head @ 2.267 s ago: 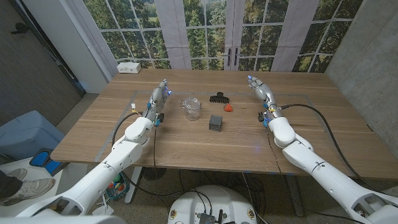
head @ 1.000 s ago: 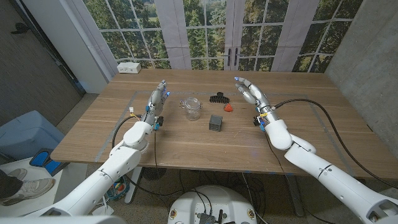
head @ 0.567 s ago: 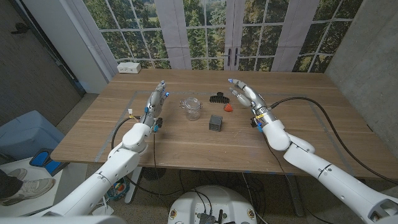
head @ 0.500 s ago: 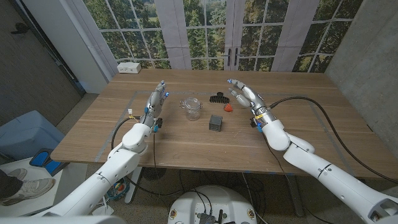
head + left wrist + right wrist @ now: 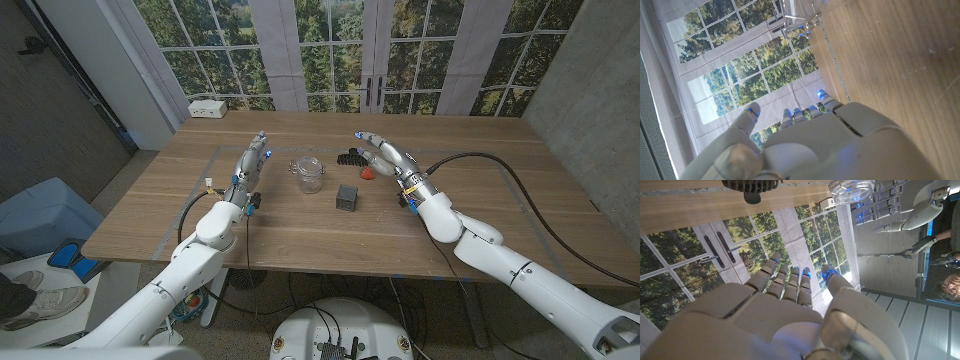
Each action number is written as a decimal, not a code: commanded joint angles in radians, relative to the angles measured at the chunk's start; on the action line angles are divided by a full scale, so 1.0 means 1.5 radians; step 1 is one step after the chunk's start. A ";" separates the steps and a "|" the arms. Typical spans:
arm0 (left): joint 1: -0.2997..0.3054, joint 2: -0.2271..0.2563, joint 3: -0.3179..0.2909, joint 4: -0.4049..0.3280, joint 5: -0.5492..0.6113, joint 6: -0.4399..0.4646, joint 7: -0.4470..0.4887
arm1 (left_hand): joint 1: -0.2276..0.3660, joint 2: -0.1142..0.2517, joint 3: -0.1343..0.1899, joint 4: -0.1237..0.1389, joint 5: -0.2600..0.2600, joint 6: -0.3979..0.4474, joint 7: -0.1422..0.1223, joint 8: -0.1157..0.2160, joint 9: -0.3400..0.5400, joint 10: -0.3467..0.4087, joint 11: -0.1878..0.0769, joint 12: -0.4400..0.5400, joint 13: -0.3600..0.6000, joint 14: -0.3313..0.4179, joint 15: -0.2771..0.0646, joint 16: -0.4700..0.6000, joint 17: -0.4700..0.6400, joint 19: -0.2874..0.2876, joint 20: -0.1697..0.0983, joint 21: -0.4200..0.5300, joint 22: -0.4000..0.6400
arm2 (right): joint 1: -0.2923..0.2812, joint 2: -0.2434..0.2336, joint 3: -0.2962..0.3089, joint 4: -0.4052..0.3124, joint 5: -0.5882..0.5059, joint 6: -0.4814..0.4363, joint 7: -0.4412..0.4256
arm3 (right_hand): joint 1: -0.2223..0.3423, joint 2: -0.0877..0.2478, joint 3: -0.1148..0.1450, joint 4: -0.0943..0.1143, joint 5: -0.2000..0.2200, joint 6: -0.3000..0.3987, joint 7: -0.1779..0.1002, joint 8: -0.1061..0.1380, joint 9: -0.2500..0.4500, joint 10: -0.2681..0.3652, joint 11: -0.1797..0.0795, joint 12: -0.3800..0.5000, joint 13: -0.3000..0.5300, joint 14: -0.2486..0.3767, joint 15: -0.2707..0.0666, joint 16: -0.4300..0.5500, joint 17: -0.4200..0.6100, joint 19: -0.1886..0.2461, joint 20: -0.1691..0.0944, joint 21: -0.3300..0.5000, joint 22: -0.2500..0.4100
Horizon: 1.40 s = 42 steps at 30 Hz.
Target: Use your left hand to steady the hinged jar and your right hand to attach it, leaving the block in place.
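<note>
Head view: block (image 5: 346, 197) nearest, below and between both hands' fingertips. Jar (image 5: 309, 173) just right of the left hand (image 5: 252, 160), clear of its fingers; both hands empty, fingers apart. Right hand (image 5: 380, 156) hovers over the red piece (image 5: 366, 172), fingertips by the black clip (image 5: 350, 155). Jar looks like glass: light, slick, breakable. Hold its body, not the lid.

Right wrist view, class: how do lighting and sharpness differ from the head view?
Right wrist view: the right hand looms large and soft, dim against bright windows, blue lights on its fingers. Head view: even daylight, the jar and block sharp, with faint shadows on the table.
</note>
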State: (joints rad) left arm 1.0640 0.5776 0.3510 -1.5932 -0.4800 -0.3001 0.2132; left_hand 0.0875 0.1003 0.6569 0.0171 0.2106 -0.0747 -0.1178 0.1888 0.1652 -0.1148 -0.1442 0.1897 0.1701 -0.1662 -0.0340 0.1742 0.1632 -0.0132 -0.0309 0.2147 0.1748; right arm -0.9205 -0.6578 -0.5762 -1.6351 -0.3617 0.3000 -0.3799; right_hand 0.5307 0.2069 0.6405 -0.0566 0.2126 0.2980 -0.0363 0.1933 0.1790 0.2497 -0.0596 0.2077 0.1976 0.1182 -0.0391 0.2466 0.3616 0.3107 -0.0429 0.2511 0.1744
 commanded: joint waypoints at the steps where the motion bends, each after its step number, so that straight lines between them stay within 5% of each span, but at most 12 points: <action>1: 0.013 0.008 -0.004 -0.014 0.009 0.004 0.007 | 0.007 0.042 0.004 -0.005 -0.001 0.007 -0.001 0.002 0.002 0.005 0.000 0.003 0.002 -0.003 -0.087 0.004 0.001 0.007 -0.058 0.002 0.002 | 0.014 -0.002 -0.022 -0.001 -0.028 -0.002 0.016 | 0.008 -0.001 0.002 -0.003 0.003 0.002 -0.005 -0.002 0.004 0.003 -0.006 -0.003 0.004 0.004 -0.063 0.001 0.002 0.004 -0.041 -0.002 0.004; 42: 0.046 0.015 -0.011 -0.050 0.027 0.008 0.027 | 0.013 0.046 0.004 -0.015 -0.003 0.012 0.001 -0.001 0.002 0.012 0.001 0.002 0.002 0.003 -0.087 0.002 0.002 0.013 -0.059 0.000 0.002 | 0.048 -0.008 -0.071 -0.010 -0.080 -0.035 0.079 | 0.024 -0.004 0.002 -0.011 0.006 -0.013 -0.012 -0.006 0.004 -0.001 -0.010 -0.004 0.005 -0.005 -0.066 -0.001 -0.001 -0.001 -0.038 -0.007 0.004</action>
State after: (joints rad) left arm 1.1270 0.5967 0.3350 -1.6580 -0.4449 -0.2971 0.2505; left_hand 0.0927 0.1055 0.6623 -0.0020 0.2049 -0.0621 -0.1126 0.1887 0.1652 -0.1019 -0.1392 0.1897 0.1701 -0.1662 -0.0340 0.1742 0.1632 0.0012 -0.0345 0.2145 0.1748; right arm -0.8573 -0.6689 -0.6666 -1.6459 -0.4666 0.2591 -0.2788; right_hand 0.5555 0.2004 0.6430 -0.0706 0.2126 0.2851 -0.0520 0.1878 0.1840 0.2445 -0.0718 0.2034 0.2033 0.1182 -0.0392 0.2466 0.3619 0.3106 -0.0427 0.2437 0.1767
